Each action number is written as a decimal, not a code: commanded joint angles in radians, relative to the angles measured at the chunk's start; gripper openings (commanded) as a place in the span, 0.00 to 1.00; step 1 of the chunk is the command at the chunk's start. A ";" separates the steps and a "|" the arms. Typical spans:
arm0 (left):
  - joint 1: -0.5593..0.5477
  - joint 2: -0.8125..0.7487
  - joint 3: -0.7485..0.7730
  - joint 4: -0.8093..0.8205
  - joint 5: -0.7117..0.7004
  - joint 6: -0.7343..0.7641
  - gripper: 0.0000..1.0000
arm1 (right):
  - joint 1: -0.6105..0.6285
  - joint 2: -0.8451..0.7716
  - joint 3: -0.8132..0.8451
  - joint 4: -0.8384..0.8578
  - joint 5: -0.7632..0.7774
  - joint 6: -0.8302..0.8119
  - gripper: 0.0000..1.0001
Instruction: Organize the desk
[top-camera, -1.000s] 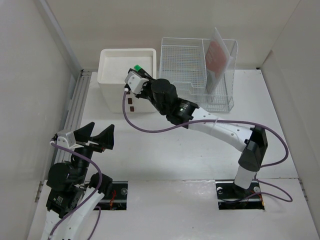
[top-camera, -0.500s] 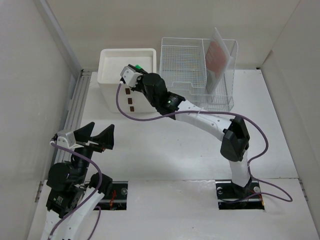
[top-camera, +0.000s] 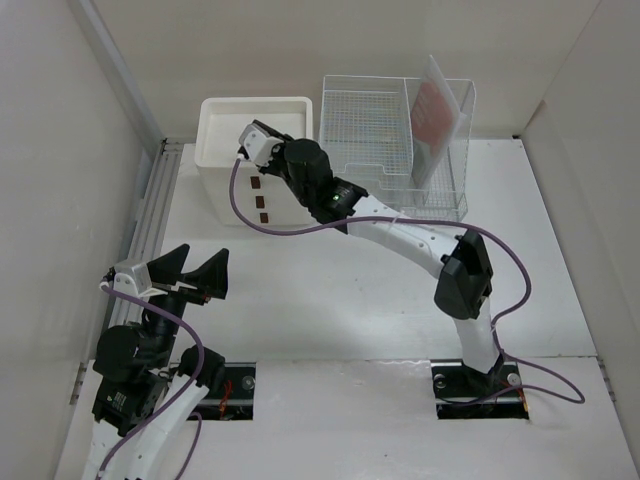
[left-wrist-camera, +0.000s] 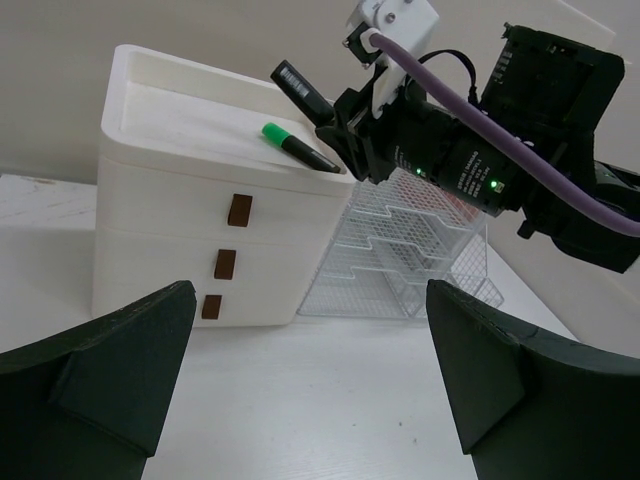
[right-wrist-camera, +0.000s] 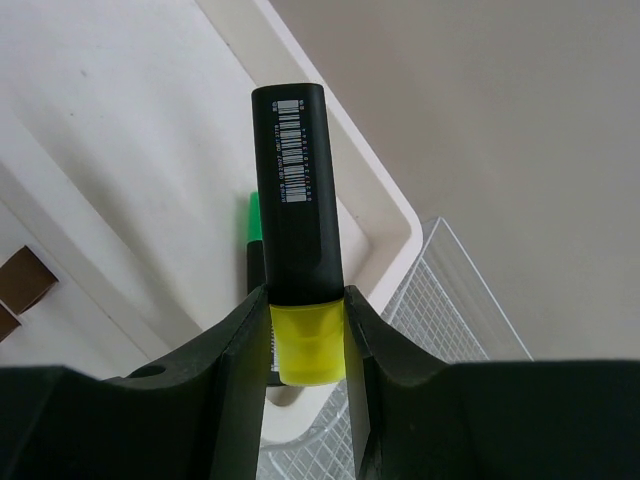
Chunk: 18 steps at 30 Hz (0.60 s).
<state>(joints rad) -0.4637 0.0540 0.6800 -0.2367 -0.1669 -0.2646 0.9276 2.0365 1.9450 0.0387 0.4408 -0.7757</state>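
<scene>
Desk (top-camera: 330, 300): matte white, spanning the floor between pale beige walls, with both arm bases at its near edge.

Wire rack (top-camera: 365, 130) at the far edge, right of centre: clear mesh, stepped trays on its left side and a narrow upright slot on its right. In that slot, a translucent sheet (top-camera: 437, 110) standing on edge, with a reddish patch on it; no writing legible.

Drawer box (top-camera: 235, 185) just left of the rack: white, three drawers with small brown handles (left-wrist-camera: 226, 263), and an open tray on top. Lying in that tray, a black marker (left-wrist-camera: 297, 148) with a green end.

Left gripper (top-camera: 200, 262) high at the near left, well apart from everything: jaws spread wide, gripping nothing.

Right gripper (right-wrist-camera: 305, 330) above the top tray: jaws partly closed, clamped on the yellow section of a highlighter (right-wrist-camera: 296, 190). Black body pointing away from the fingers, over the green-ended marker.

White barcode label (right-wrist-camera: 292, 150) along the black body; digits beside the bars too small to read.
</scene>
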 joint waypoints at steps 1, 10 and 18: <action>-0.004 0.006 0.000 0.036 -0.006 -0.008 1.00 | -0.004 0.027 0.057 0.061 -0.013 -0.002 0.25; -0.004 0.006 0.000 0.036 -0.006 -0.008 1.00 | -0.004 0.056 0.075 0.061 -0.013 -0.002 0.26; -0.004 0.006 0.000 0.036 -0.006 -0.008 1.00 | -0.004 0.056 0.075 0.061 -0.013 -0.002 0.67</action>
<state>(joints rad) -0.4637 0.0544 0.6800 -0.2367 -0.1669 -0.2687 0.9279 2.0979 1.9705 0.0387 0.4301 -0.7853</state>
